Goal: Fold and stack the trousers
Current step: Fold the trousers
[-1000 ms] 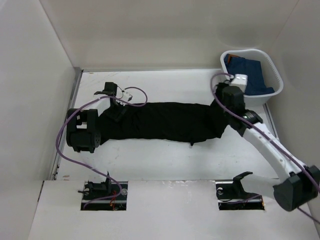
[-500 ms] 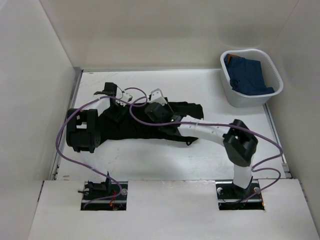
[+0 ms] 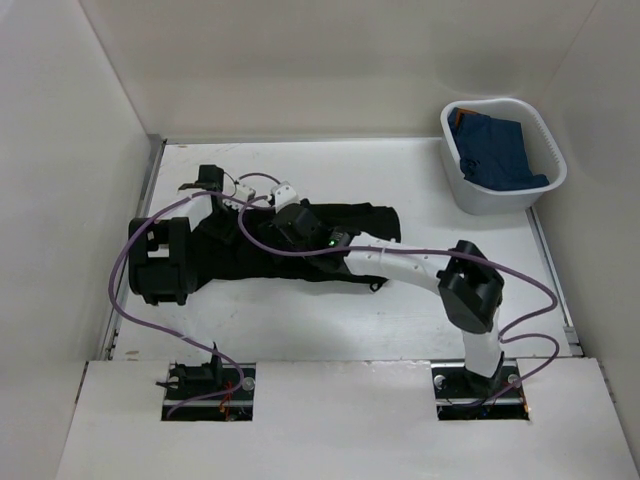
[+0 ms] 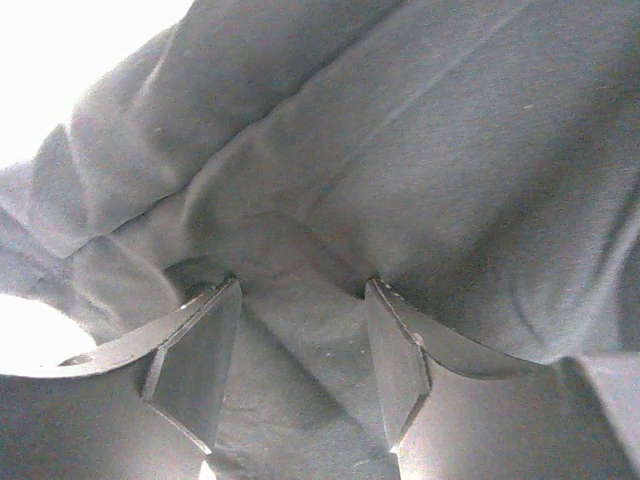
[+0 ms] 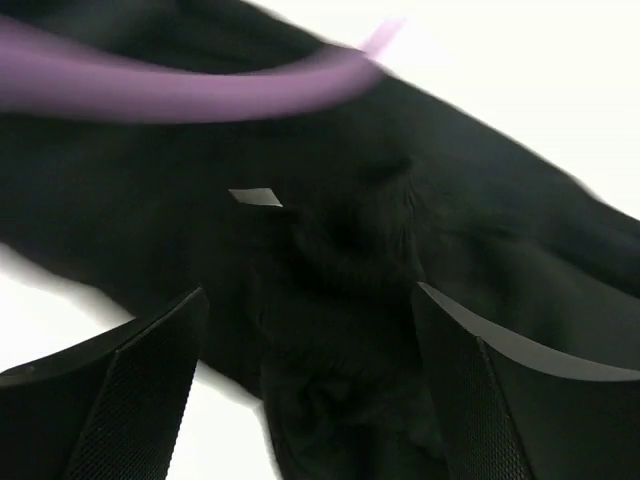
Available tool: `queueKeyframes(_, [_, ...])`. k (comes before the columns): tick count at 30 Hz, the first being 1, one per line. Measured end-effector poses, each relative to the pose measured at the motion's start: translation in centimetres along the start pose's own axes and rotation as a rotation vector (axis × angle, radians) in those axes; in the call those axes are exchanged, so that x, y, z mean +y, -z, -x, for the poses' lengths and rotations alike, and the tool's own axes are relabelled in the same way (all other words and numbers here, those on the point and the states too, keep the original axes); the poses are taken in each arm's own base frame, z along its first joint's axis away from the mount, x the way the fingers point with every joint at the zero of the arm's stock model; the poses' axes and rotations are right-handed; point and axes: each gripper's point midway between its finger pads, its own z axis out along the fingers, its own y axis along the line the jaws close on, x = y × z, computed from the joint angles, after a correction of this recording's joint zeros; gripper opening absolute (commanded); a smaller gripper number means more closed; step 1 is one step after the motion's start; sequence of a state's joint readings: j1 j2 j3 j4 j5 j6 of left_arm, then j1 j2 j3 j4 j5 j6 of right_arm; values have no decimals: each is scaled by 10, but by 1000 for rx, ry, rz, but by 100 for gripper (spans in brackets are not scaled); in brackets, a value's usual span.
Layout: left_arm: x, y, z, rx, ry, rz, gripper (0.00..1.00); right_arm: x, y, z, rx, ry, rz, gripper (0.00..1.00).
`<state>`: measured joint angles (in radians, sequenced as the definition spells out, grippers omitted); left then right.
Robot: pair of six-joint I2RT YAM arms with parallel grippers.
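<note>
From its base at the near edge, the right arm stretches across toward the left. Its wrist view is blurred, but the right fingers [image 5: 150,375] are spread wide over black cloth and grip nothing that shows. The trousers [image 3: 360,222] lie in the middle of the surface [image 3: 300,325], their long axis running left to right, with the left part under those fingers. The left fingers [image 4: 195,355] rest on the garment's left end, partly apart with a ridge of fabric rising between them. They do not pinch it. Both sets of fingers crowd that left end, so the trousers' right end lies well to their right. The right arm looks better placed to reach it for another fold along the same axis. At the far right, a white basket [image 3: 492,200] holds a blue garment [image 3: 500,150], well apart from the trousers.
</note>
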<state>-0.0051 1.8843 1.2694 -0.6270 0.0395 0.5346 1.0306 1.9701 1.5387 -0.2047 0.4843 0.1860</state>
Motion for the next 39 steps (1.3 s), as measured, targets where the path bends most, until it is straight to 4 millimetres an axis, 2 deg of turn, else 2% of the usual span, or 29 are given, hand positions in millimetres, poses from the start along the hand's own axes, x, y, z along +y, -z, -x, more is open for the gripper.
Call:
queueKeyframes(3, [5, 1, -2, -1, 15, 3, 53, 35, 28, 33, -68, -77, 207, 79])
queueKeyframes(5, [10, 3, -2, -6, 26, 10, 54, 44, 59, 59, -140, -138, 309, 68])
queueKeyframes(7, [15, 8, 2, -22, 34, 23, 55, 33, 93, 78, -207, -206, 356, 54])
queueKeyframes(8, [18, 14, 5, -38, 39, 31, 56, 20, 109, 85, -237, -246, 358, 40])
queueKeyframes(10, [24, 31, 17, -92, 41, 51, 57, -21, 128, 90, -279, -334, 305, 22])
queueKeyframes(12, [29, 58, 36, -174, 34, 78, 58, -74, 130, 79, -283, -438, 192, 15])
queueKeyframes(14, [27, 93, 60, -282, 8, 103, 60, -123, 118, 54, -246, -530, 60, 13])
queueKeyframes(15, [22, 110, 72, -334, -14, 106, 61, -145, 109, 35, -209, -569, -8, 13])
queueKeyframes(17, [-5, 144, 97, -438, -86, 84, 61, -169, 92, -6, -115, -611, -104, 13])
queueKeyframes(19, [-54, 165, 117, -511, -185, 2, 60, -173, 79, -48, -10, -632, -156, 13])
queueKeyframes(20, [-81, 168, 123, -528, -231, -53, 60, -172, 75, -65, 36, -640, -172, 13])
queueKeyframes(22, [-139, 164, 125, -529, -315, -183, 59, -168, 70, -94, 114, -661, -189, 13])
queueKeyframes(23, [-161, 157, 120, -511, -341, -239, 59, -166, 69, -104, 139, -674, -195, 13])
queueKeyframes(24, [-181, 148, 112, -481, -356, -292, 59, -164, 68, -113, 161, -690, -202, 13])
queueKeyframes(26, [-207, 127, 91, -407, -352, -370, 60, -161, 66, -127, 195, -717, -211, 13])
queueKeyframes(29, [-229, 102, 67, -327, -330, -425, 59, -155, 60, -148, 248, -758, -227, 13])
queueKeyframes(32, [-242, 79, 55, -275, -341, -429, 56, -152, 50, -171, 295, -809, -248, 12])
queueKeyframes(35, [-243, 50, 44, -212, -349, -404, 54, -154, 45, -170, 283, -873, -245, 13])
queueKeyframes(37, [-234, 30, 33, -166, -326, -381, 53, -154, 45, -169, 275, -892, -239, 20])
queueKeyframes(39, [-228, 24, 34, -171, -300, -376, 54, -154, 49, -163, 253, -900, -225, 33])
